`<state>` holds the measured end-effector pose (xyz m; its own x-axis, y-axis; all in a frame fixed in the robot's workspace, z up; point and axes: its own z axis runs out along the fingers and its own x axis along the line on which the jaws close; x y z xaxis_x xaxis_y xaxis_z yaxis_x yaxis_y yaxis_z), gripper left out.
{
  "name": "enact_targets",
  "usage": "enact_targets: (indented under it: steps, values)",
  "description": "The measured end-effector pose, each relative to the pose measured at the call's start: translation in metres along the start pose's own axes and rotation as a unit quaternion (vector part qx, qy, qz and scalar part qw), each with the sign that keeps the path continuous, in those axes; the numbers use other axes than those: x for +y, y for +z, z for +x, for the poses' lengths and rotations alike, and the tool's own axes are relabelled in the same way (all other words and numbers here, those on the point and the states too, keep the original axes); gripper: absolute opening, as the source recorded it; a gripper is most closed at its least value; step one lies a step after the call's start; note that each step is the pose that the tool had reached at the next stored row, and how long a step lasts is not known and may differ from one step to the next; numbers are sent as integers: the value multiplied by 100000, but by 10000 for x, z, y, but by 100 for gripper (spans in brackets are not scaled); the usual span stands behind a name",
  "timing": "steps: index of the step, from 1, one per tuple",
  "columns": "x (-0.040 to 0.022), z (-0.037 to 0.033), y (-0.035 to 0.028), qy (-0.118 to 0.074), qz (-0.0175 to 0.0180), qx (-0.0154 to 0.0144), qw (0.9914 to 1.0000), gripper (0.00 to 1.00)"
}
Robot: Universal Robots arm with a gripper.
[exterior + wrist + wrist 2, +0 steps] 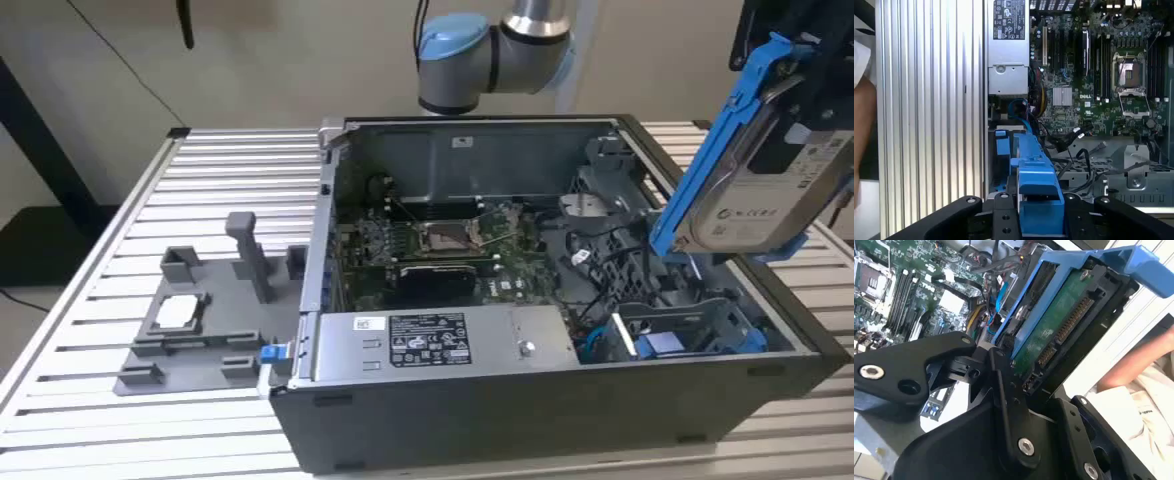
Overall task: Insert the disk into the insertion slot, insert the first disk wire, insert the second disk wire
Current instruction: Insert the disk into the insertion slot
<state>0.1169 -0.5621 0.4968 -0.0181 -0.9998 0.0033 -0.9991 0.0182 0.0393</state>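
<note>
Above the grey sheet-metal drive bay (705, 312), our black gripper (1038, 222) sat clamped on the blue-framed silver hard drive (754, 190); in step 1, we judged seating needed it levelled.

Shiny silver metal disk (742, 215) in glossy blue plastic frame (750, 85); matt grey sheet-metal insertion slot (697, 312).

Robotics lab or test cell, not a home. A slatted aluminium table (94, 330) carries an open computer case (534, 410) with its motherboard (454, 240) bare inside. Just beside the case sits a grey moulded fixture (200, 330) with part holders. Behind the case stands an industrial robot arm (487, 50). Above the case its hand (1040, 220) grips a blue-framed disk (754, 185). Plain beige wall (267, 60) behind the case. A person's arm (1139, 360) shows near the case.
</note>
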Motion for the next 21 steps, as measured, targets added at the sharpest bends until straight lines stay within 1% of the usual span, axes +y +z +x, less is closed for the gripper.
enact_targets:
  steps: [10,13,17,21]
  values:
    - [0,0,0,-2,0,6,100000,32]
    - [-1,4,10,-2,2,13,100000,32]
    - [-2,40,42,1,3,-1,100000,32]
    - [-5,66,108,1,1,1,100000,32]
